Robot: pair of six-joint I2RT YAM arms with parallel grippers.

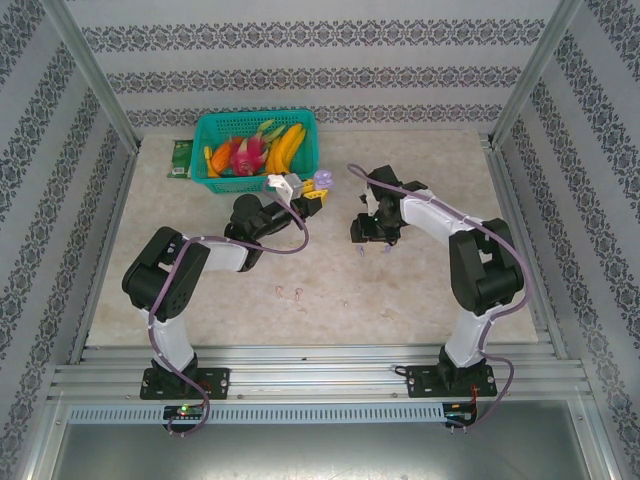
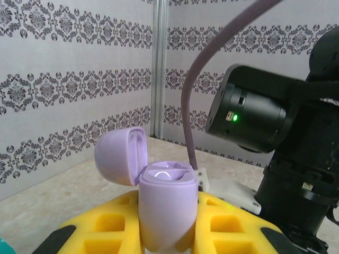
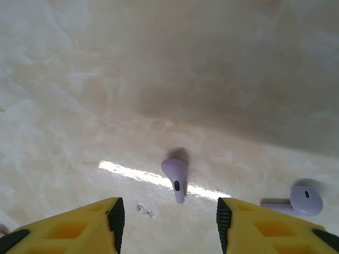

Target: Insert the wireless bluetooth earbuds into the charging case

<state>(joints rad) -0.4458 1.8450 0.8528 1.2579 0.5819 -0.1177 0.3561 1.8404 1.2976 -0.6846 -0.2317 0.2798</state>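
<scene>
Left pincer [image 2: 167,235]: clenched on the purple charging case [image 2: 167,198], holding it upright and off the table beside the green basket [image 1: 300,125].
Case lid [image 2: 122,156]: flipped back to the left, so the two wells face up and look empty.
Pink buds [image 1: 281,292]: two small ones on the table [image 1: 200,280] in front, well apart from both pincers.
Right pincer [image 3: 168,217]: released, yellow fingers [image 3: 79,230] apart with nothing between them, hanging low over the table.
Nearer purple bud [image 3: 176,177]: lies on the table just ahead of the gap between the fingers and close to its centre line.
Its long axis: the stem points back toward the pincer, tilted slightly right, so it runs across the closing line and the fingers would meet its sides.
Second purple bud [image 3: 303,200]: further right, beyond the right finger, stem pointing left.
Nearer arm: the right one; a short advance should likely bracket the bud.
</scene>
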